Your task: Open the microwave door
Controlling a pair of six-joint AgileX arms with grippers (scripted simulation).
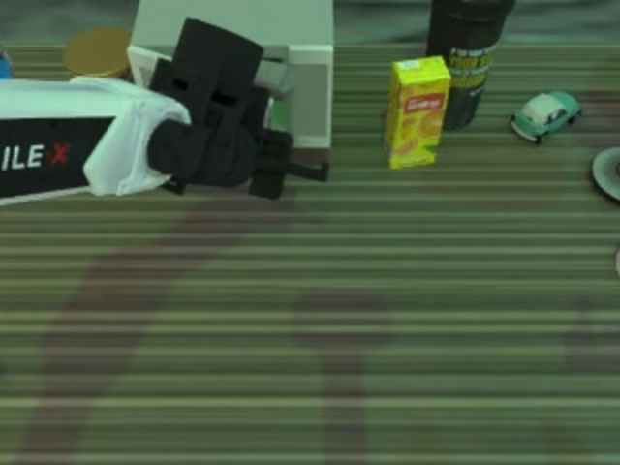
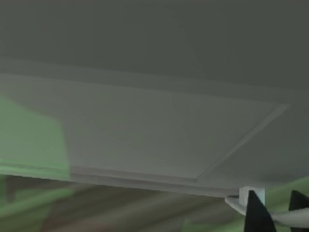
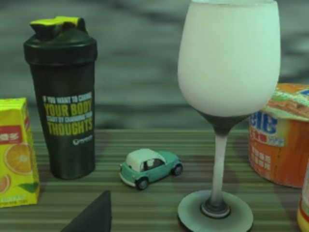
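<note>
The pale grey-white microwave (image 1: 242, 19) stands at the table's back left, with its front largely covered by my left arm. In the left wrist view the microwave door (image 2: 145, 130) fills most of the frame. A patch of green light lies across one end of its greyish window and frame. My left gripper (image 1: 318, 172) (image 2: 276, 213) is at the door's edge. Its two dark fingertips (image 2: 254, 212) sit on either side of the door's pale handle bar (image 2: 289, 218), shut on it. My right gripper (image 3: 96, 215) stays parked off the top view's right side, away from the microwave.
A yellow juice carton (image 1: 417, 111), a black shaker bottle (image 1: 468, 58) and a teal toy car (image 1: 545, 113) stand right of the microwave. A wine glass (image 3: 215, 208) and an orange tub (image 3: 282, 145) are at the far right. A tan disc (image 1: 97, 51) lies behind my left arm.
</note>
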